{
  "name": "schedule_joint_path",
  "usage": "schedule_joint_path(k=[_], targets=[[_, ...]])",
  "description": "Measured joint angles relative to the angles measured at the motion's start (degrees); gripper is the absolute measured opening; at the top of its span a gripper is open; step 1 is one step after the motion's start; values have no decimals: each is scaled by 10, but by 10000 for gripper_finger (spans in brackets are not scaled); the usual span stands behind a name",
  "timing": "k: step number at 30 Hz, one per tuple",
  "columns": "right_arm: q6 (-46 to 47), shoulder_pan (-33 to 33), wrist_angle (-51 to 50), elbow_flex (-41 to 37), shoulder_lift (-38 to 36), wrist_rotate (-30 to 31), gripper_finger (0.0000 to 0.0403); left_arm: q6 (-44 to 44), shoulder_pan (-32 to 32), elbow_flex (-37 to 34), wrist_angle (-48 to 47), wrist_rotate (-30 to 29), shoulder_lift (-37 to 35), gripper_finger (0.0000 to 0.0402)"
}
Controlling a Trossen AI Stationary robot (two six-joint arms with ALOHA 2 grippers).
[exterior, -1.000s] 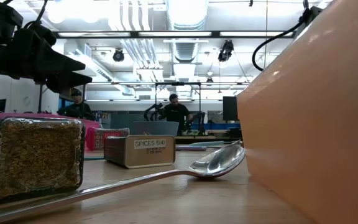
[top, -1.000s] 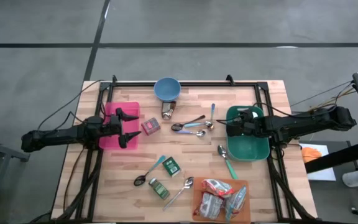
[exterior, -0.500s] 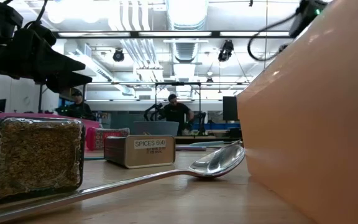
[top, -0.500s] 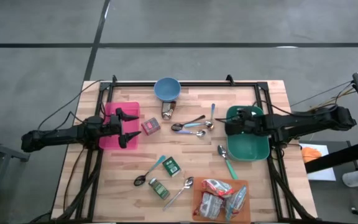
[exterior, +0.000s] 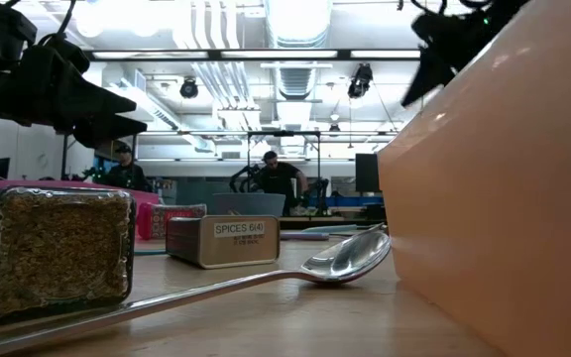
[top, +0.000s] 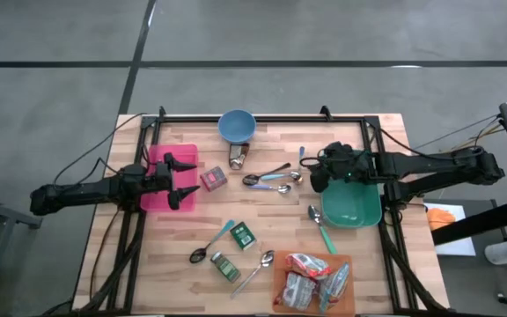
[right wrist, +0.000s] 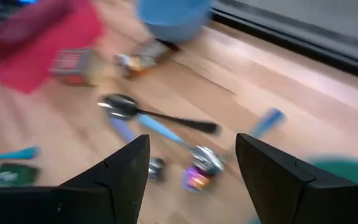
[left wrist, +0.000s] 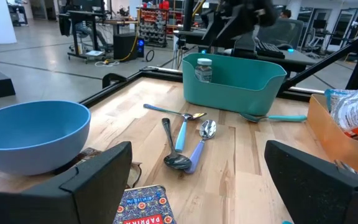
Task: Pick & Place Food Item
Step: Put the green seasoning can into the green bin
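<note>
Covering the wooden table [top: 271, 220], scattered spoons [top: 269, 180].

Legible text appears on two items. The spice tin [exterior: 223, 241] in the low view carries a white label reading "SPICES 6(4)"; smaller print beneath is unreadable. The red tin [left wrist: 146, 206], at 6 o'clock in the left wrist view, reads "PAPRIKA".

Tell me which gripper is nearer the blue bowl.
Left. The left gripper hovers over the pink tray's edge, a short way from the blue bowl. The right gripper is farther off, by the green bin.
</note>
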Motion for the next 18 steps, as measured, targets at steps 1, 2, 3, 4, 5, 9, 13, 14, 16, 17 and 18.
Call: schedule_joint_path(k=[1,2,3,4,5,9,13,14,16,17,18], targets=[[-20,0,23,-4,0,-12,235,0,0,0,0,0,0,372],[-38,0,45,-9,0,-25,235,0,0,0,0,0,0,372],[-56,0,68,-15,0,-38,235,0,0,0,0,0,0,372],[-71,0,91,-21,2,-51,235,0,0,0,0,0,0,372],[-82,0,114,-26,6,-63,235,0,0,0,0,0,0,372],[-84,2,175,-31,39,-107,235,0,0,0,0,0,0,372],[-88,15,174,3,98,-111,235,0,0,0,0,0,0,372],[-95,17,174,16,113,-111,235,0,0,0,0,0,0,372],[-106,19,171,40,141,-108,235,0,0,0,0,0,0,372],[-108,19,165,55,157,-108,235,0,0,0,0,0,0,372],[-107,19,156,70,173,-108,235,0,0,0,0,0,0,372]])
